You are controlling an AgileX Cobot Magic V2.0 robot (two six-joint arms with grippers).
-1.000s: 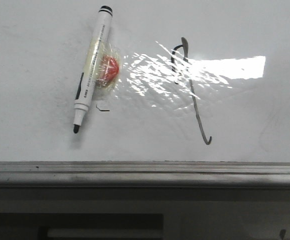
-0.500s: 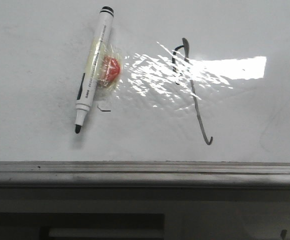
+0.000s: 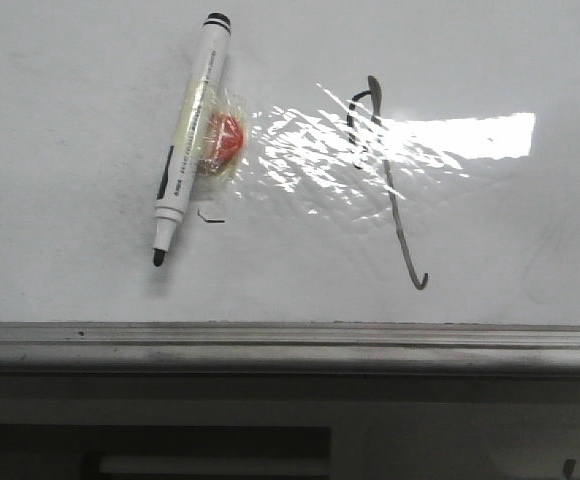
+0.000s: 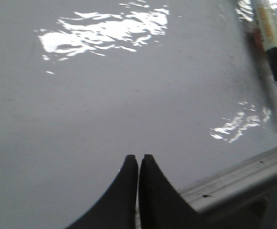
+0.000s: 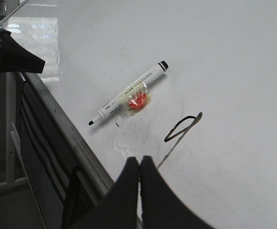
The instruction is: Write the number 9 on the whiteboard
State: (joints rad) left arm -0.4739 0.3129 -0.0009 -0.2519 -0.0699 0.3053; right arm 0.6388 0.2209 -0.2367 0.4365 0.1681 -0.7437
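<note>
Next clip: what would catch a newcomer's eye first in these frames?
A white marker pen with a black cap lies uncapped and slanted on the left of the glossy white whiteboard, a red lump in clear tape stuck to its side. To its right stands the thin dark hand-drawn number 9, its loop crossed by a wrinkled glare patch.

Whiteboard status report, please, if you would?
Left gripper and right gripper shut, empty. Number 9 drawn on whiteboard. Uncapped marker lies beside it.
</note>
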